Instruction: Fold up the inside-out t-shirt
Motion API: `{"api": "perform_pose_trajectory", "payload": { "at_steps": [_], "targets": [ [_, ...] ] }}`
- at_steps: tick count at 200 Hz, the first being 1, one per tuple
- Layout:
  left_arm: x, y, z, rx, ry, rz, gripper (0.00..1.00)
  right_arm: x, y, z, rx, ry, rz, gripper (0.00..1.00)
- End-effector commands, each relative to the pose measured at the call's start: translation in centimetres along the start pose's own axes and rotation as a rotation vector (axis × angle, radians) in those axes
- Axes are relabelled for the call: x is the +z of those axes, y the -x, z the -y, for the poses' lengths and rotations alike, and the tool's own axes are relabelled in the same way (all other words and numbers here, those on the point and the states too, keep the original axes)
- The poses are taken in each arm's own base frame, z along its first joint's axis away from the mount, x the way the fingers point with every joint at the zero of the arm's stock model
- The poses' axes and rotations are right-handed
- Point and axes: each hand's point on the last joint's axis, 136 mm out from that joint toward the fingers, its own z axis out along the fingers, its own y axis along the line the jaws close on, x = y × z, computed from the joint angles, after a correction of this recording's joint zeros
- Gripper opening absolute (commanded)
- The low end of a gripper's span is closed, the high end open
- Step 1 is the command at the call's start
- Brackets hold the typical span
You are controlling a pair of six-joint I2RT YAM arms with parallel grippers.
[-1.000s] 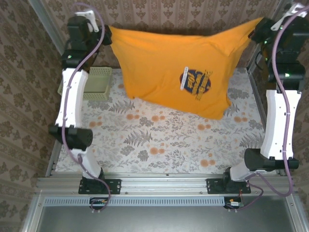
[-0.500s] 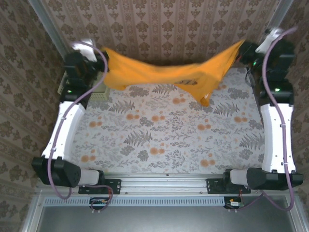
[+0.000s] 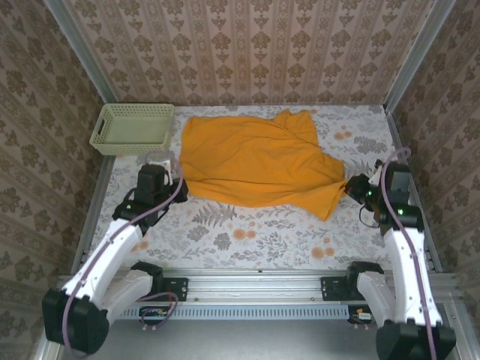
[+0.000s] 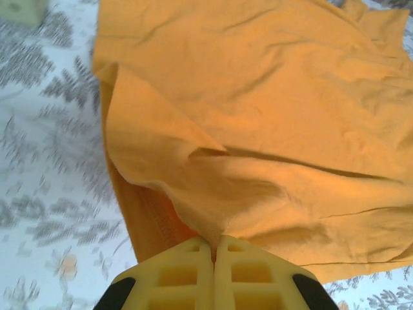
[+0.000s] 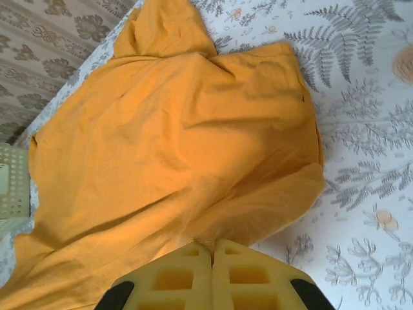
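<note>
Aluminium frame rail [image 3: 255, 281] runs along the near edge of the table [image 3: 247, 229]. Table is covered in a pale cloth printed with grey ferns and orange flowers. Pale green mesh basket [image 3: 133, 127] sits upright in the far left corner of the table. Walls [image 3: 247, 52] on the left, right and far sides are papered in a brown-and-cream damask pattern, with metal posts [image 3: 73, 41] rising at the two far corners.

Left gripper [image 3: 180, 187] is low over the table, left of centre, pointing right. Its yellow fingers [image 4: 187, 271] are pressed together, pinching the near left edge of the t-shirt [image 3: 255, 161]. Right gripper [image 3: 349, 187] is near the right edge, pointing left. It is likewise clamped on the shirt's near right corner; from the right wrist, fabric enters the seam between the two pads [image 5: 174, 278].

T-shirt lies spread on the far half of the table, between the two grippers and just beside the basket. Plain orange face is up. Shallow wrinkles run across it; the surface is loosely flat, not smooth. Near right corner is drawn out to a point at the right gripper. One sleeve [image 3: 298, 124] is bunched toward the far edge. At the left gripper the edge is doubled over, and a stitched hem [image 4: 158, 223] shows underneath the fold.
</note>
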Motion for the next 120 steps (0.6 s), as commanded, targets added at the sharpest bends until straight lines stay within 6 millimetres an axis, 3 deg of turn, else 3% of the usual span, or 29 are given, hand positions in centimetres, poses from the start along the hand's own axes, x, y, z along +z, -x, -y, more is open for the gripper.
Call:
{"api": "perform_pose_trajectory", "payload": {
  "at_steps": [1, 35, 68, 82, 120],
  "targets": [
    [-0.4, -5.0, -3.8, -0.160, 0.145, -0.112, 0.00, -0.8, -2.8, 2.6, 0.144, -0.070, -0.024, 0.00],
    [-1.5, -8.8, -6.3, -0.271, 0.234, -0.157, 0.00, -2.8, -5.6, 5.6, 0.250, -0.163, 0.004, 0.00],
    [-3.6, -10.3, -8.9, -0.353, 0.338, -0.101, 0.00, -4.9, -7.6, 7.9, 0.330, -0.230, 0.044, 0.00],
    [-3.9, -10.8, -9.3, -0.383, 0.334, -0.072, 0.06, -5.5, -8.3, 8.8, 0.352, -0.262, 0.064, 0.00],
    [-3.7, -13.0, -9.4, -0.456, 0.298, -0.094, 0.07, -7.1, -10.1, 10.7, 0.414, -0.322, 0.090, 0.00]
  ]
}}
